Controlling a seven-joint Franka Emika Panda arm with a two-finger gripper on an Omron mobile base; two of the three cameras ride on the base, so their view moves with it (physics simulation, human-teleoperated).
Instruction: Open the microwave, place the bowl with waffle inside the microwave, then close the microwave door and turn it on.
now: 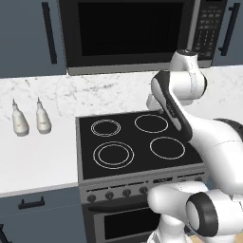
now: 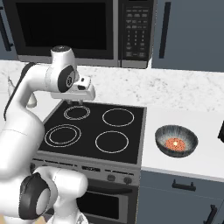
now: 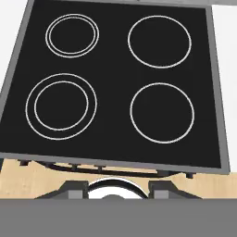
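Note:
The microwave (image 1: 128, 35) hangs above the stove, its dark glass microwave door (image 2: 61, 28) shut and the keypad (image 2: 135, 28) at its right. On the white counter right of the stove rests the speckled dark grey bowl (image 2: 176, 140), with the orange-brown waffle (image 2: 175, 143) lying inside. My gripper (image 2: 75, 102) hangs over the stove's front edge, well left of the bowl and below the microwave. It points down, and its fingertips (image 3: 74, 188) stand apart in the hand view with nothing between them.
The black stove top (image 1: 137, 137) with four ring burners lies under the hand. Two pale bottles (image 1: 20, 121) stand on the left counter. Dark blue cabinet doors (image 2: 188, 30) flank the microwave. A dark object (image 2: 221, 131) sits at the far right counter edge.

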